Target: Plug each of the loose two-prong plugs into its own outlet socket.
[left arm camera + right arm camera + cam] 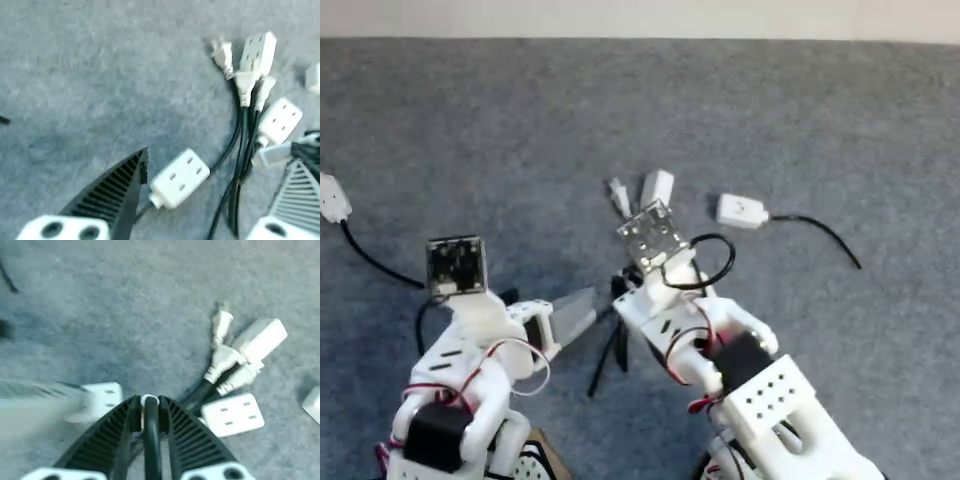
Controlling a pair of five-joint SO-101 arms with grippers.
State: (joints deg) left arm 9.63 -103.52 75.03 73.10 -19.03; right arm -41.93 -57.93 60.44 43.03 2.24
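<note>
The right gripper (149, 401) is closed on a thin black rubber cable (151, 440). The cable runs straight up between the two ribbed black fingers. At the tips I see a small white end piece, but I cannot tell what it is.

The left gripper (582, 310) is open. Its jaws stand wide apart, and a white plastic socket block with two slot pairs (179, 177) lies on the table between them, just beside one fingertip. I cannot tell if they touch.

The task's things lie together on the grey carpet-like table cover (520, 120), in front of both arms. There is a bundle of white two-prong plugs (223, 357) on black cords, and one loose white plug (221, 322) lies at the edge of this bundle with its prongs pointing away. A second white socket block (232, 415) is near the right gripper. A single white socket with its own black cable (740, 210) lies well apart, on each side.

I judge the plugs light, hard and rather smooth, and the cords soft. A plug held by the cord will probably hang and turn, so the prongs will not aim well. It seems better to take the plug on its flat body, behind the prongs. The sockets are also light and may slide on the cloth when pushed, so the other gripper should hold the block by its sides.
</note>
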